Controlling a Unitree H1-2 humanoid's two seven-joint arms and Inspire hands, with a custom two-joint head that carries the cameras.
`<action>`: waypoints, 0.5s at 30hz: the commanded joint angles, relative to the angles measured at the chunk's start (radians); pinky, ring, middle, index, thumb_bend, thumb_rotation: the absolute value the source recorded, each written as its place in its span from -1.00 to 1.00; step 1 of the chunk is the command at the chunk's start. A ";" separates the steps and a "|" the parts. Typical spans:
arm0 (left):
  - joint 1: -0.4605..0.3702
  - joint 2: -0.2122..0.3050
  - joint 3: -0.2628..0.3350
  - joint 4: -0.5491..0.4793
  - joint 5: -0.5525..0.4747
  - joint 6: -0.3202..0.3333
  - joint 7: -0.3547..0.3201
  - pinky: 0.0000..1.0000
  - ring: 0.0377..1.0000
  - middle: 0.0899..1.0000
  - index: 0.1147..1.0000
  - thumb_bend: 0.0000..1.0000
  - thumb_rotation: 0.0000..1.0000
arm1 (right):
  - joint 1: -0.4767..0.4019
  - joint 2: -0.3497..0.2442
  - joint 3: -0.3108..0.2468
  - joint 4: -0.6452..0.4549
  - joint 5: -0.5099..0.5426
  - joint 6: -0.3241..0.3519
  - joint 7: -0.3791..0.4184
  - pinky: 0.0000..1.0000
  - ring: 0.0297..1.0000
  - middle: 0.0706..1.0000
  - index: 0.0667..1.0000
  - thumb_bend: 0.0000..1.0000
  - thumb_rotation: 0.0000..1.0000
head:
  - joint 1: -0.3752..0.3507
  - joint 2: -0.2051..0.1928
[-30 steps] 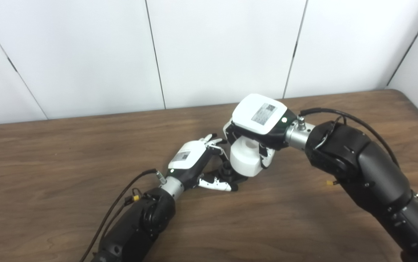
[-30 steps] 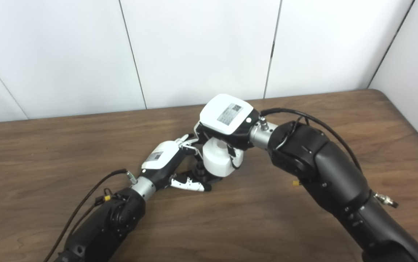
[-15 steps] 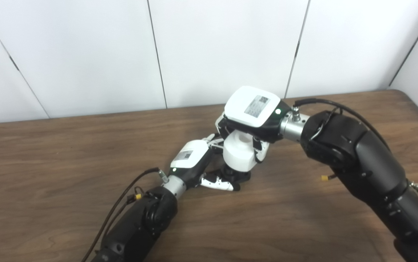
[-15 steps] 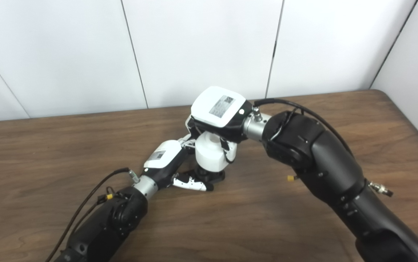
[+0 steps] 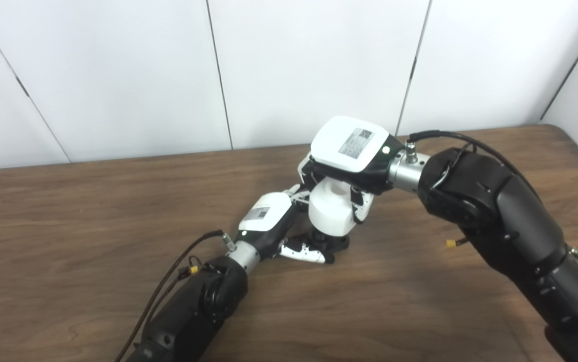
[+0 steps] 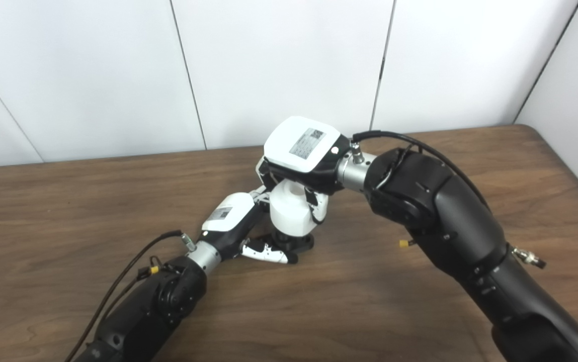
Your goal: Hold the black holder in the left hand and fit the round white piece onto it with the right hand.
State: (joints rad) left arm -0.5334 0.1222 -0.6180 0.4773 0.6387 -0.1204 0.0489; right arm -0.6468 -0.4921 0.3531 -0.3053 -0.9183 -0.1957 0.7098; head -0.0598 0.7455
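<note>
The black holder [image 5: 333, 242] stands on the wooden table [image 5: 67, 226] near its middle. My left hand [image 5: 274, 221] wraps around it from the left, thumb along its front base. The round white piece [image 5: 331, 213], a thick cylinder with a hole in its top, sits directly over the holder's post. My right hand [image 5: 350, 153] reaches in from the right and grips the piece from above, fingers down its sides. Whether the piece is seated on the post is hidden by the fingers.
A white panelled wall runs behind the table's far edge. The table's right edge lies near the right arm's elbow [image 5: 475, 186]. Cables hang from both wrists.
The right hand has moved the white piece slightly leftward from almost over the holder to directly above it. The left hand has stayed on the holder. The camera has shifted slightly.
</note>
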 commanded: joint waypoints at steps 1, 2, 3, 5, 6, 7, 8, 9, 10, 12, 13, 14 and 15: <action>0.035 -0.014 -0.046 0.048 0.046 0.038 -0.083 0.91 0.97 0.76 -0.17 0.05 -0.87 | -0.043 -0.008 -0.022 -0.033 0.014 -0.006 -0.013 -0.31 -0.18 -0.11 -0.03 0.00 -1.00 | -0.001 0.001; 0.035 -0.014 -0.046 0.049 0.046 0.037 -0.082 0.91 0.97 0.76 -0.17 0.05 -0.87 | -0.041 -0.007 -0.020 -0.031 0.014 -0.006 -0.013 -0.31 -0.18 -0.11 -0.03 0.00 -1.00 | -0.001 0.001; 0.036 -0.014 -0.046 0.047 0.046 0.038 -0.081 0.91 0.96 0.76 -0.17 0.05 -0.87 | -0.037 -0.007 -0.017 -0.030 0.012 -0.007 -0.013 -0.31 -0.18 -0.11 -0.04 0.00 -1.00 | 0.001 0.002; 0.038 -0.015 -0.047 0.045 0.050 0.041 -0.079 0.91 0.96 0.76 -0.17 0.05 -0.87 | -0.029 -0.003 -0.013 -0.027 0.005 -0.007 -0.018 -0.30 -0.18 -0.11 -0.04 0.00 -1.00 | 0.003 0.003; 0.038 -0.016 -0.047 0.043 0.051 0.043 -0.080 0.91 0.96 0.76 -0.17 0.05 -0.87 | -0.023 0.001 -0.010 -0.025 0.000 -0.006 -0.021 -0.31 -0.18 -0.11 -0.04 0.00 -1.00 | 0.005 0.003; 0.038 -0.016 -0.048 0.040 0.052 0.045 -0.082 0.91 0.96 0.76 -0.17 0.05 -0.87 | -0.017 0.005 -0.008 -0.020 -0.004 -0.003 -0.024 -0.32 -0.18 -0.11 -0.04 0.00 -1.00 | 0.008 0.005; 0.038 -0.016 -0.050 0.037 0.054 0.049 -0.084 0.91 0.96 0.76 -0.17 0.05 -0.87 | -0.010 0.011 -0.005 -0.015 -0.007 0.001 -0.027 -0.32 -0.18 -0.11 -0.05 0.00 -1.00 | 0.010 0.007; 0.038 -0.015 -0.051 0.035 0.056 0.050 -0.085 0.91 0.96 0.77 -0.17 0.05 -0.87 | -0.001 0.017 -0.001 -0.006 -0.011 -0.002 -0.037 -0.32 -0.18 -0.10 -0.05 0.00 -1.00 | 0.010 0.007; 0.038 -0.015 -0.052 0.033 0.058 0.051 -0.085 0.90 0.96 0.77 -0.17 0.05 -0.87 | 0.006 0.022 0.002 0.002 -0.014 -0.007 -0.047 -0.32 -0.18 -0.10 -0.05 0.00 -1.00 | 0.012 0.008; 0.038 -0.016 -0.054 0.035 0.062 0.048 -0.080 0.88 0.96 0.77 -0.17 0.05 -0.87 | 0.023 0.030 0.007 0.023 -0.021 -0.018 -0.071 -0.32 -0.18 -0.09 -0.05 0.00 -1.00 | 0.015 0.009; 0.038 -0.017 -0.055 0.035 0.063 0.047 -0.080 0.88 0.95 0.77 -0.17 0.05 -0.87 | 0.030 0.032 0.010 0.031 -0.025 -0.021 -0.080 -0.31 -0.18 -0.07 -0.06 0.00 -1.00 | 0.016 0.010; 0.038 -0.018 -0.055 0.034 0.064 0.047 -0.080 0.87 0.95 0.77 -0.17 0.05 -0.87 | 0.034 0.033 0.012 0.036 -0.028 -0.023 -0.086 -0.31 -0.17 -0.06 -0.08 0.00 -1.00 | 0.017 0.010; 0.039 -0.018 -0.055 0.029 0.064 0.048 -0.083 0.87 0.95 0.77 -0.17 0.05 -0.87 | 0.040 0.035 0.016 0.046 -0.032 -0.023 -0.097 -0.31 -0.17 -0.05 -0.08 0.00 -1.00 | 0.019 0.012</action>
State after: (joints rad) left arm -0.5330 0.1209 -0.6200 0.4731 0.6495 -0.1170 0.0488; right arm -0.5980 -0.4513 0.3671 -0.2664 -0.9428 -0.2008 0.6259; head -0.0414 0.7547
